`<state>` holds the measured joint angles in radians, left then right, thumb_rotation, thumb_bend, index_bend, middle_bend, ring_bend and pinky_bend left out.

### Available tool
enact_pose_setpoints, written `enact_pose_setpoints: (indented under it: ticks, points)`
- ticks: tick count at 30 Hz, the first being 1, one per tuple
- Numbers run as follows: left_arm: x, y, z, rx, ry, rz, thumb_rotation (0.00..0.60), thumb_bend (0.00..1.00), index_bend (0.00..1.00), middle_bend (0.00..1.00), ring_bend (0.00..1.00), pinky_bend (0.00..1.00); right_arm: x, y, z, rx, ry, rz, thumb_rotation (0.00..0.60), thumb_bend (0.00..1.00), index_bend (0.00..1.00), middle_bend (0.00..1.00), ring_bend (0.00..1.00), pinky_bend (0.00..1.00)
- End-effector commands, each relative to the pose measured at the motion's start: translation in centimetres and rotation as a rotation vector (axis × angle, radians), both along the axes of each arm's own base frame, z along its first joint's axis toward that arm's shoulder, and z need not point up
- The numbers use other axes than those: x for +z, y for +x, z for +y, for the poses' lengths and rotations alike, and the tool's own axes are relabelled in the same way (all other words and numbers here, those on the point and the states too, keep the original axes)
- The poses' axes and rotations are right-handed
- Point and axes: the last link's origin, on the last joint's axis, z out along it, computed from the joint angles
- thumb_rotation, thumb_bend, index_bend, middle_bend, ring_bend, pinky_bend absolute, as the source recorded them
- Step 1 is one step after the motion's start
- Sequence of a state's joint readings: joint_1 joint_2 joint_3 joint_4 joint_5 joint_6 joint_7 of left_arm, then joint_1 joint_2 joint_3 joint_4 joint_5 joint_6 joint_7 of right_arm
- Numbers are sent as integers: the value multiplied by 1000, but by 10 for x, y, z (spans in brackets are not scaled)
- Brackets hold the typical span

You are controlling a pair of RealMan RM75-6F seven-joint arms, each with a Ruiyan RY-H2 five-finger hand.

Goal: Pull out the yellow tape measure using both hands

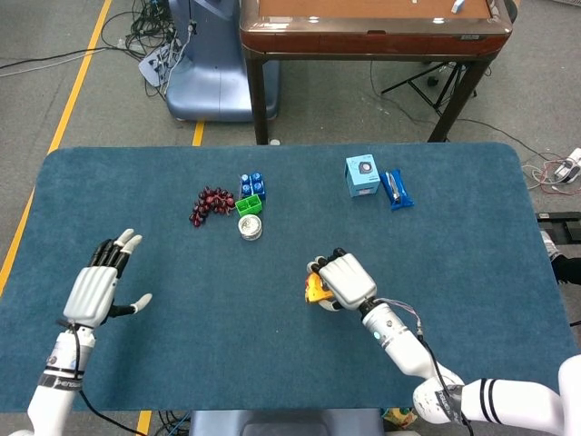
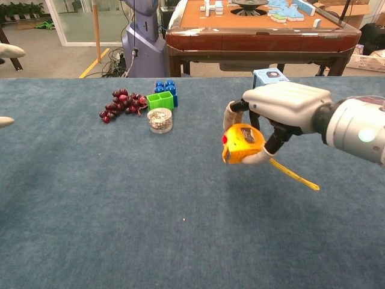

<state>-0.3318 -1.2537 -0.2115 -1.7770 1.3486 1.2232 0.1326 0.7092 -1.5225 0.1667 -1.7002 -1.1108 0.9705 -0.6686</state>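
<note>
My right hand (image 2: 283, 108) grips the yellow tape measure (image 2: 242, 144) and holds it lifted off the blue table (image 1: 472, 236). A yellow strap (image 2: 293, 174) hangs from it to the lower right. In the head view the tape measure (image 1: 314, 287) peeks out left of my right hand (image 1: 343, 282). My left hand (image 1: 98, 287) is raised over the left part of the table, fingers spread, holding nothing. In the chest view only the fingertips (image 2: 11, 52) of my left hand show at the left edge.
At the back of the table lie dark grapes (image 1: 209, 203), blue and green blocks (image 1: 251, 193) and a small round container (image 1: 250, 227). A light blue box (image 1: 362, 174) and a blue packet (image 1: 397, 189) sit at the back right. A wooden table (image 1: 363, 27) stands beyond.
</note>
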Motion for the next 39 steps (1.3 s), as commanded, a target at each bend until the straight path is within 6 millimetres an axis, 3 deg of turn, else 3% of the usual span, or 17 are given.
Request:
enact_pose_setpoints:
  ticks: [1, 8, 18, 39]
  points:
    - [-11, 17, 19, -17, -33, -55, 600, 198, 33, 0, 0, 0, -2, 30, -4, -25, -34, -46, 600, 576, 607, 627, 500, 268]
    - [-32, 39, 39, -19, -101, -88, 600, 199, 0, 0, 0, 0, -12, 65, -9, -77, -63, -100, 600, 609, 621, 638, 527, 269]
    - [-51, 58, 52, 37, -131, -145, 600, 198, 0, 0, 0, 0, -32, 103, -12, -147, -66, -145, 600, 648, 635, 651, 557, 285]
    - [-75, 73, 51, 68, -183, -189, 600, 198, 0, 0, 0, 0, -72, 136, -24, -246, -74, -196, 600, 649, 650, 662, 576, 299]
